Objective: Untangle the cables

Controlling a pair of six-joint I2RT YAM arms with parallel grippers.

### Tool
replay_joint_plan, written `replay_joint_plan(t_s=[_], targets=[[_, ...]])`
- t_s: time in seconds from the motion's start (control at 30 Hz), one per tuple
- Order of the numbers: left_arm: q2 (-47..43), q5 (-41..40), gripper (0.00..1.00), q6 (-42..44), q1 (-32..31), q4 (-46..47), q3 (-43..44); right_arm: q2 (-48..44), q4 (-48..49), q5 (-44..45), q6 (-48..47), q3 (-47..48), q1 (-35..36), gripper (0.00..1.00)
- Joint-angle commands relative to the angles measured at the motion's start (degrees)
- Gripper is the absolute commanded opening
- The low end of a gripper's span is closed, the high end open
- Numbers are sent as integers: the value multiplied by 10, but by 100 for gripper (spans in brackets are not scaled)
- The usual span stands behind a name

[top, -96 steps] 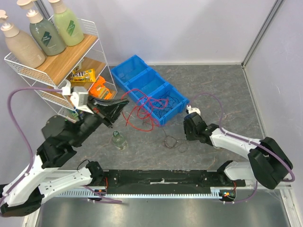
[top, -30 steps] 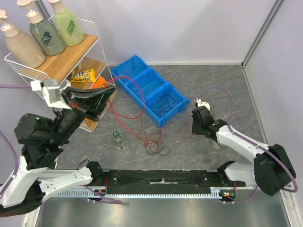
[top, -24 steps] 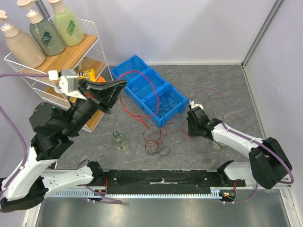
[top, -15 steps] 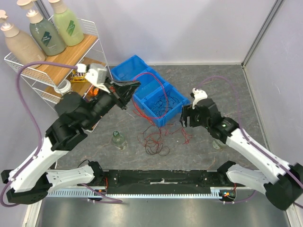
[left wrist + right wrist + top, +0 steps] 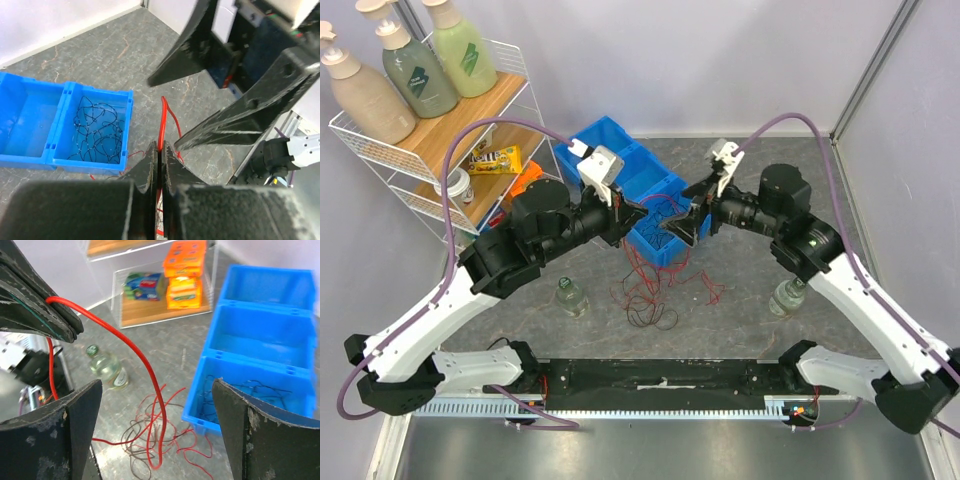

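Observation:
The cables are a loose heap of thin red and dark wires on the grey floor in front of the blue bin. My left gripper is raised above them, shut on one red wire that hangs down to the heap. My right gripper faces it at close range, wide open and holding nothing. In the right wrist view the red wire arcs between its spread fingers. Thin black wires lie in the nearest bin compartment.
A small glass bottle stands left of the heap and another to its right. A wire shelf rack with snack packs and lotion bottles is at the far left. Walls close the back and right.
The right gripper opened and rose from the floor toward the left gripper. The left arm swung right, carrying the red wire over the front of the bin.

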Motion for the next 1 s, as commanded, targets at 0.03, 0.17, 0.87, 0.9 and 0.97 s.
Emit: replay_joint_plan(t_s=[0.03, 0.17, 0.87, 0.9, 0.97], targets=[[-6, 40, 2, -17, 0, -7, 19, 45, 61, -173, 1, 16, 11, 98], [-1, -30, 2, -56, 0, -6, 21, 33, 90, -136, 35, -1, 63, 98], [59, -185, 2, -228, 23, -84, 90, 99, 35, 458, 55, 2, 286, 49], [61, -186, 2, -233, 26, -90, 92, 100, 37, 461, 57, 3, 285, 40], [63, -185, 2, -234, 28, -91, 92, 103, 45, 457, 61, -3, 286, 18]])
